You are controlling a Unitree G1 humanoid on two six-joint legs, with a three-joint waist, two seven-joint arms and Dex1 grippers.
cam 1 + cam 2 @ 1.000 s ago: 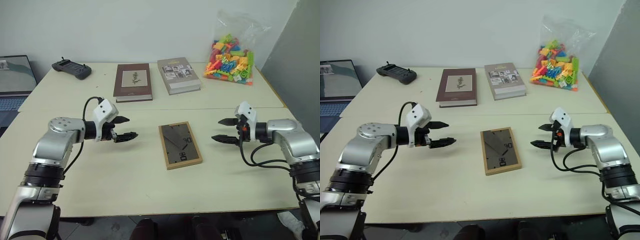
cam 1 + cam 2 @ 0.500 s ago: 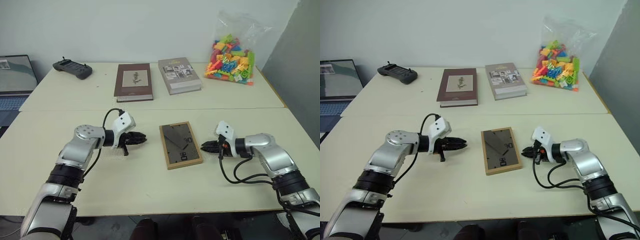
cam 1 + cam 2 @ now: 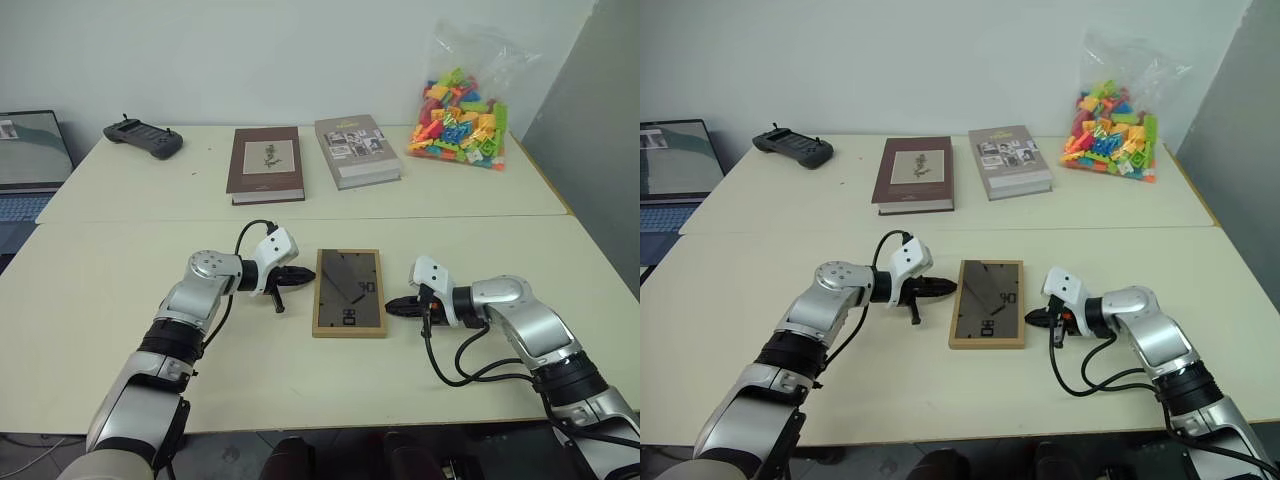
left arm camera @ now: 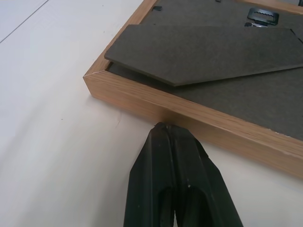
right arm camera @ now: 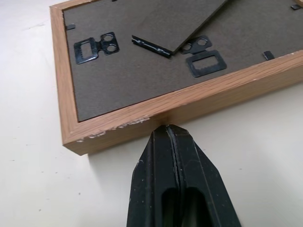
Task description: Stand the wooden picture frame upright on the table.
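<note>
Small light-wood picture frame (image 3: 348,292) lies flat, dark grey back panel up, mid-front on the pale cream table (image 3: 140,330). Both arms low, reaching inward, pointing slightly down. Left gripper (image 3: 303,273): black fingers pressed together, tips touching the frame's left long edge. Right gripper (image 3: 391,305): fingers together too, tips against the right long edge near its front corner.

The wooden picture frame (image 3: 348,292) lies face down, its front probably hidden.
</note>
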